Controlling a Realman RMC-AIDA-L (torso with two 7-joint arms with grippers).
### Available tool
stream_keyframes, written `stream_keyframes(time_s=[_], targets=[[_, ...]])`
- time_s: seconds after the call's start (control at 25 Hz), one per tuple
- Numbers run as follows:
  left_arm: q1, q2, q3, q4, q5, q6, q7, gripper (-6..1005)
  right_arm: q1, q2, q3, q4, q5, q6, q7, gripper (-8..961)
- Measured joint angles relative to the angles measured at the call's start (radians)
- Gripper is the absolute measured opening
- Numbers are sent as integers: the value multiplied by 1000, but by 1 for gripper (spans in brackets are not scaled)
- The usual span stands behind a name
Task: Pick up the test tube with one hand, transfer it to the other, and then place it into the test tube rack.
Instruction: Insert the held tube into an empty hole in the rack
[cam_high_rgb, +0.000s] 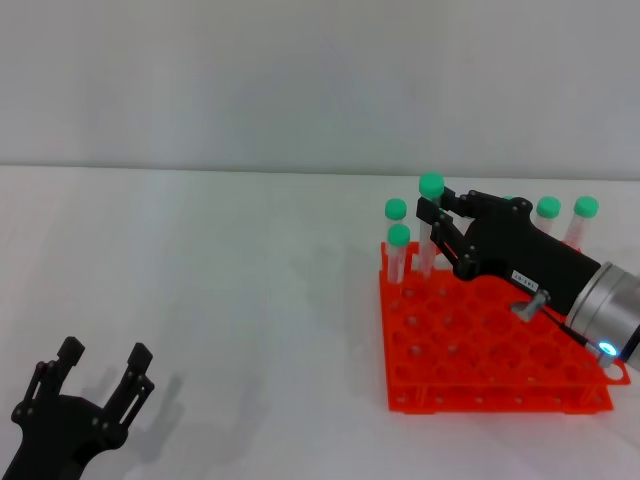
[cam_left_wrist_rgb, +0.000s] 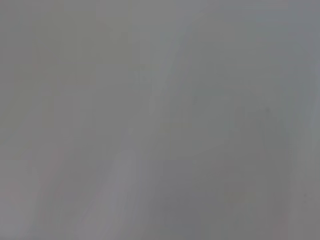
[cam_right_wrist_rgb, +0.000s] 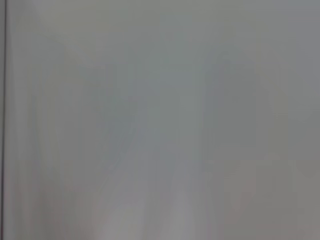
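Observation:
In the head view the orange-red test tube rack (cam_high_rgb: 470, 345) lies on the white table at the right. My right gripper (cam_high_rgb: 434, 206) reaches in over the rack's far left part and is shut on a clear test tube (cam_high_rgb: 428, 240) just below its green cap. The tube stands nearly upright with its lower end at the rack's back-left holes. I cannot tell how deep it sits. My left gripper (cam_high_rgb: 105, 358) is open and empty, low at the near left, far from the rack. Both wrist views show only a plain grey blur.
Other green-capped tubes stand in the rack: two at the back left (cam_high_rgb: 396, 210) (cam_high_rgb: 399, 238) beside the held tube, and at least three at the back right (cam_high_rgb: 548, 209) (cam_high_rgb: 586, 208) behind my right gripper. The white table (cam_high_rgb: 230, 300) spreads between the two arms.

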Motion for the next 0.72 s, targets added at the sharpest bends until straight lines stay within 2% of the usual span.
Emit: stream_keyframes(time_s=[0.24,0.72], targets=[[-1,1,3,0,3,3,-4,844,1,0,-120,-16,150,40,-85,285],[0,2,7,0,4,5,-6,843,3,0,-204,-26,261,95,-146,300]])
